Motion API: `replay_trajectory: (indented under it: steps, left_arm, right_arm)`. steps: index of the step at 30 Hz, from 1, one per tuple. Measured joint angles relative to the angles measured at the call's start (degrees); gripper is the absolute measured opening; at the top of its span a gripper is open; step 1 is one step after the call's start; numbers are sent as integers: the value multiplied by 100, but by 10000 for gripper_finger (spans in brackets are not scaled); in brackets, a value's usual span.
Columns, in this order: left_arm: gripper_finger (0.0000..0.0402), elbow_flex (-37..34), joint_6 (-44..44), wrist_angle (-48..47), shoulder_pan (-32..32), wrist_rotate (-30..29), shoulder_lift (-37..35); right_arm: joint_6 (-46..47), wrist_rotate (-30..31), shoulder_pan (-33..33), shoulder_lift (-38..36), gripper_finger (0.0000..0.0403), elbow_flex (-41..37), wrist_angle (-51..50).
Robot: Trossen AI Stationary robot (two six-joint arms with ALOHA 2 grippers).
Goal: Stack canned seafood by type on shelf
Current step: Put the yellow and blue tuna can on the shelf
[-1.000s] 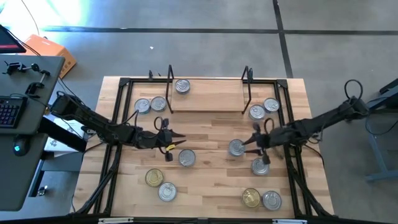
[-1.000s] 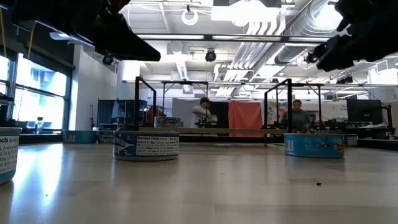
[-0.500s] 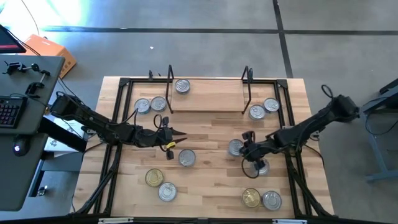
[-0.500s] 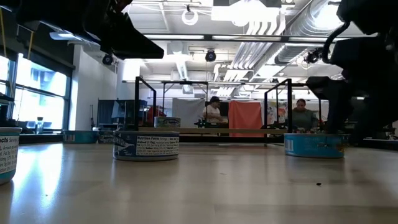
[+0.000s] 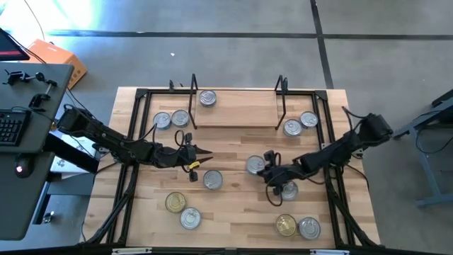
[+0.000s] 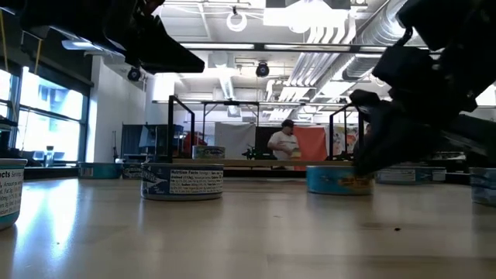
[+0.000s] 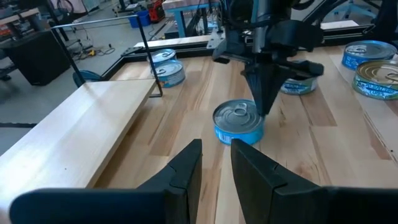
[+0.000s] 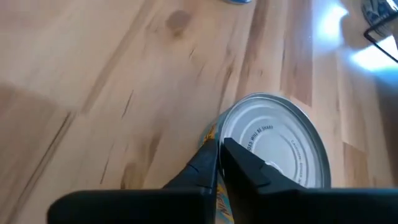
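Note:
The canned seafood tins lie scattered over the tabletop. One silver-lidded tin stands on the shelf, a low light-wood board between black wire end frames at the far edge. My right gripper is shut and points down at the right side of a blue-walled, silver-lidded tin. My left gripper hovers left of centre above the table, its fingers a narrow gap apart and touching nothing. It points toward that tin. My right gripper pushes the tin with its shut fingertips, which meet the upper rim on the tin's right side. The fingers come slanting down from the table's right. The tin stands flat on the tabletop.
Another tin sits under the right arm. Pairs of tins stand left and right of the shelf. A silver tin lies near the left gripper. Gold-lidded tins and silver ones lie near the near edge.
My right gripper has come down and moved toward the table's left, tipping its fingers downward. It met the blue-walled tin and slid it a short way toward the left. The left arm has kept still.

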Motion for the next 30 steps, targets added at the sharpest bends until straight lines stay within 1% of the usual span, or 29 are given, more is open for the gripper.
replay_trajectory:
  steps: [4,8,11,20,30]
  left_arm:
    - [76,-1,0,16,0,-1,0]
    - [76,-2,-13,49,0,-2,0]
    - [76,-2,-13,55,-7,0,0]
    - [76,-2,-107,39,-47,-4,0]
    - [76,-2,-106,-52,-164,4,2]
  right_arm:
    - [412,68,-74,106,3,455,-160]
    - [590,36,-206,107,1,942,-328]
    - [727,38,-324,99,0,1242,-654]
    - [734,96,-625,95,1,1865,-1112]
    - [740,-607,-808,84,1,1923,-1324]
